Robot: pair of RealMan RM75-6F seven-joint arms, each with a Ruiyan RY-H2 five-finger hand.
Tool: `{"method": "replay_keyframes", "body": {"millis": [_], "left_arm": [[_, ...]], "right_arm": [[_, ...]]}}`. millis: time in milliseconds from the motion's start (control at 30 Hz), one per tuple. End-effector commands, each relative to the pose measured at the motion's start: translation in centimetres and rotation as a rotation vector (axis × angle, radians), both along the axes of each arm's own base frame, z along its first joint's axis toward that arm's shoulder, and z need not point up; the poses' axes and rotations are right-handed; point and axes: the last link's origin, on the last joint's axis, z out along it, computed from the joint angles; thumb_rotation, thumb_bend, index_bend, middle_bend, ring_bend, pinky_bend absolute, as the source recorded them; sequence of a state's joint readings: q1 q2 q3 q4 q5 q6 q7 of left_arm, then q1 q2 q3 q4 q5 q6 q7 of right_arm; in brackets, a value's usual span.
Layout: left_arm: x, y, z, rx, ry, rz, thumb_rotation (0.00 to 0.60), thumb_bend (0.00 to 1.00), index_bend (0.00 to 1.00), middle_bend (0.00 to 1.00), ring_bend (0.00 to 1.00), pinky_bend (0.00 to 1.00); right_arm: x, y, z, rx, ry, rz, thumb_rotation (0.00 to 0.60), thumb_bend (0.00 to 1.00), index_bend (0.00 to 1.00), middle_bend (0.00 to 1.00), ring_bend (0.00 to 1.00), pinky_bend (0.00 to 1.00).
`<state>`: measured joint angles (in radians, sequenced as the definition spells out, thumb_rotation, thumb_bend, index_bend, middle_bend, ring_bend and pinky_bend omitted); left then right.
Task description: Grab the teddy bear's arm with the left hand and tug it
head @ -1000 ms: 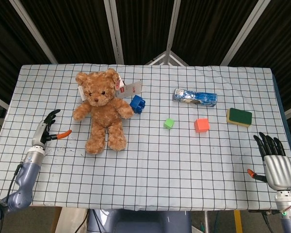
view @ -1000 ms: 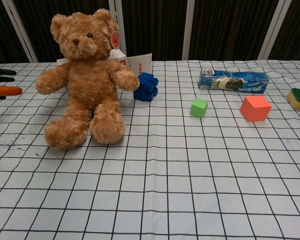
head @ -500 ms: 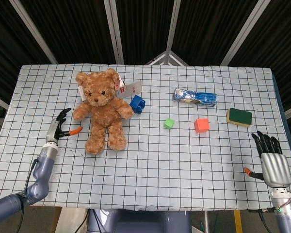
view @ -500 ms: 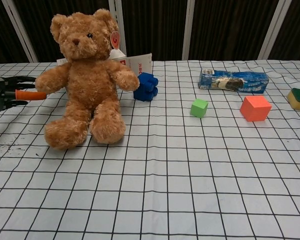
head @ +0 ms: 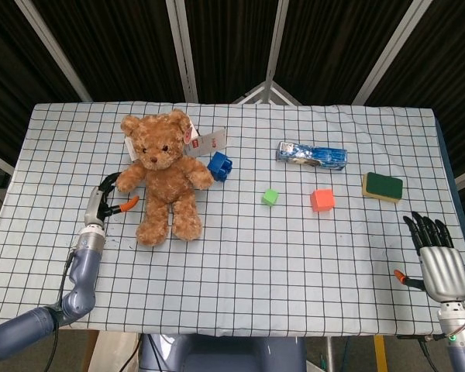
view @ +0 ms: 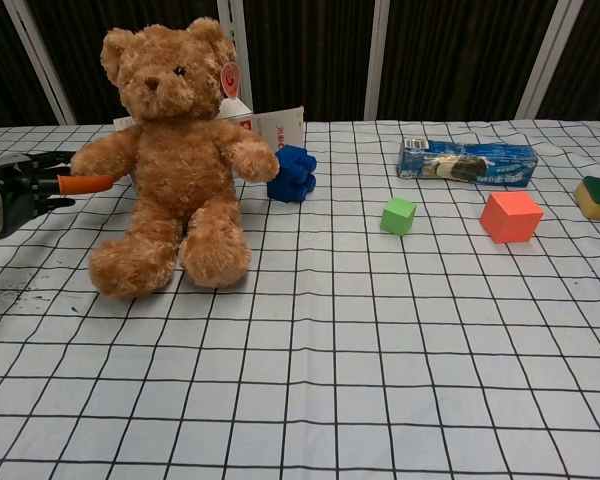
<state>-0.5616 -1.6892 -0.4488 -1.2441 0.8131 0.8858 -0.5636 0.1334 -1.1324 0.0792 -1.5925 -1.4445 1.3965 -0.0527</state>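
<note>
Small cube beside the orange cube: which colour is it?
Green; the small cube shows best in the chest view.

Bench (head: pixel 240 248) covered by a white cloth with a black grid. Resting directly on it: a brown teddy bear (head: pixel 161 174), seated upright at the left; a blue block (head: pixel 219 165) just beside the bear's arm; a small green cube (head: pixel 270 197) near centre; an orange-red cube (head: pixel 322 200) to its right; a blue snack packet (head: pixel 311 155) behind them; a green-and-yellow sponge (head: pixel 382 186) near the right edge.
</note>
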Motion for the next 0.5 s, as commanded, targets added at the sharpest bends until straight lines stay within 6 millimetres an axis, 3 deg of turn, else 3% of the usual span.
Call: {"method": "replay_keyframes", "body": {"millis": [33,500], "left_arm": [[0.2,0.1,-0.2,0.022,-0.005,-0.005,0.6,0.33,0.22,0.17,0.0,0.0],[1.8,0.4,-1.1,0.068,-0.027,-0.014,0.6,0.46,0.3,0.26,0.0,0.0]], "right_arm": [[0.0,0.0,0.0,0.001,-0.001,0.001,0.6,0.1,0.0,0.0,0.0,0.0],[-0.1,-0.1,-0.1,0.014,-0.004,-0.007,0.6,0.1,0.0,0.0,0.0,0.0]]}}
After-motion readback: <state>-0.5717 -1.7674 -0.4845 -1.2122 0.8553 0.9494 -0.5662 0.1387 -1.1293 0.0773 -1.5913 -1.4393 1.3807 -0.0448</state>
